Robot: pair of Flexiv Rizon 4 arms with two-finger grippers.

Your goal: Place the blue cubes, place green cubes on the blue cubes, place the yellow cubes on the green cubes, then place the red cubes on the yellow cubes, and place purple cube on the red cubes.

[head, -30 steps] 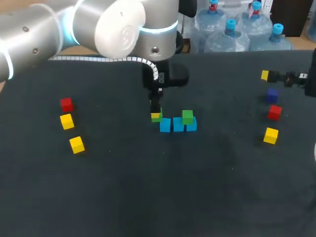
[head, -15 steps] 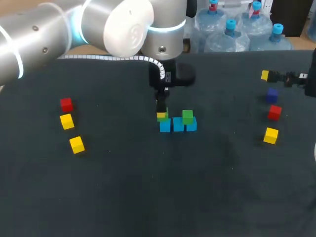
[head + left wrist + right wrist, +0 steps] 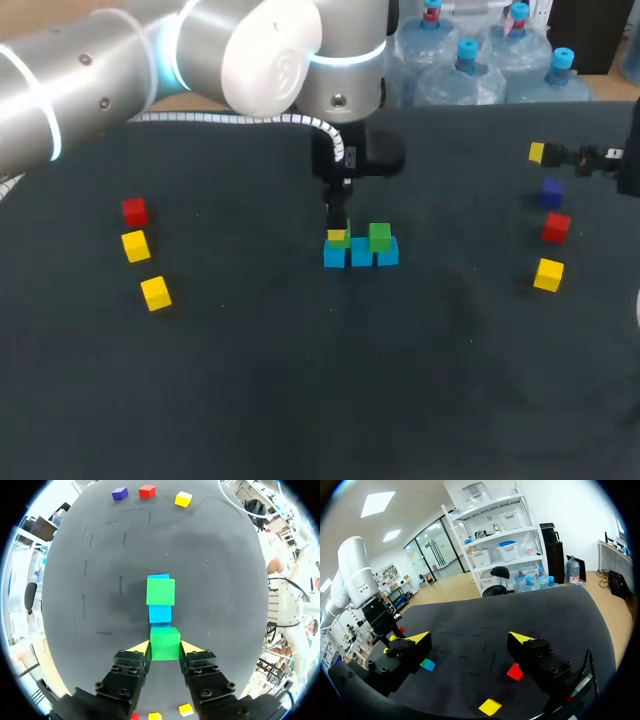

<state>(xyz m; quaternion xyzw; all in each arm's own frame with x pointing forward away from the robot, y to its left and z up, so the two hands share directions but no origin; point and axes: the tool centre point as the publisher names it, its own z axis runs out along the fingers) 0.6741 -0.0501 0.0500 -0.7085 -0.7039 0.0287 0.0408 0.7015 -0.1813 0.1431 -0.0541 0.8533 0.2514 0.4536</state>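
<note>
Three blue cubes (image 3: 361, 253) lie in a row mid-table. One green cube (image 3: 379, 236) sits on the row's right end cube. My left gripper (image 3: 165, 647) is shut on a second green cube (image 3: 165, 642), held right over the left end blue cube (image 3: 334, 257); I cannot tell if they touch. On the left lie a red cube (image 3: 134, 210) and two yellow cubes (image 3: 135, 245) (image 3: 155, 292). At the right lie a purple cube (image 3: 551, 192), a red cube (image 3: 556, 228) and a yellow cube (image 3: 548, 273). My right gripper (image 3: 470, 639) hangs open and empty above those.
The dark table (image 3: 300, 380) has broad bare cloth in front of the blue row and between the row and both side groups. My left arm (image 3: 250, 60) spans from the back left to the middle.
My left gripper has carried the green cube rightward, from beside the blue row to over its left end cube. The right arm has not moved.
</note>
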